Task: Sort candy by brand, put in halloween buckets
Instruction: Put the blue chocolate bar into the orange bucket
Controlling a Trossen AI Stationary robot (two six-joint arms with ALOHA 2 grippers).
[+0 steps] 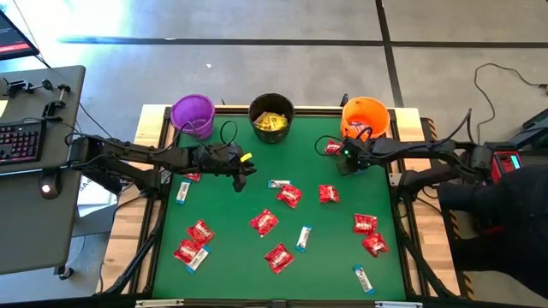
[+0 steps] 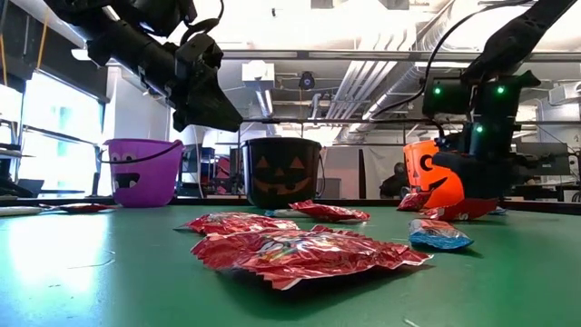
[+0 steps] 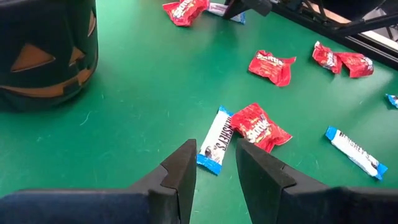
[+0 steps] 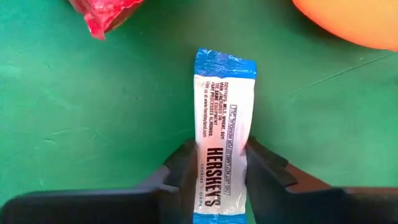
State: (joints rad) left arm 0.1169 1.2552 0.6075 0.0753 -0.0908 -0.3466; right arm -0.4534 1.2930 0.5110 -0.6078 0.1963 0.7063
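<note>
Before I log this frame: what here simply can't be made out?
- Orange bucket: inside partly covered by the right arm.
- White-and-blue bar between the right gripper fingers: its near end cut off by the picture edge.

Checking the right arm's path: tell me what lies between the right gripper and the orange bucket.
Only bare green mat. In the right wrist view, the right gripper is part open around a white-and-blue bar; the orange bucket sits just beyond.
</note>
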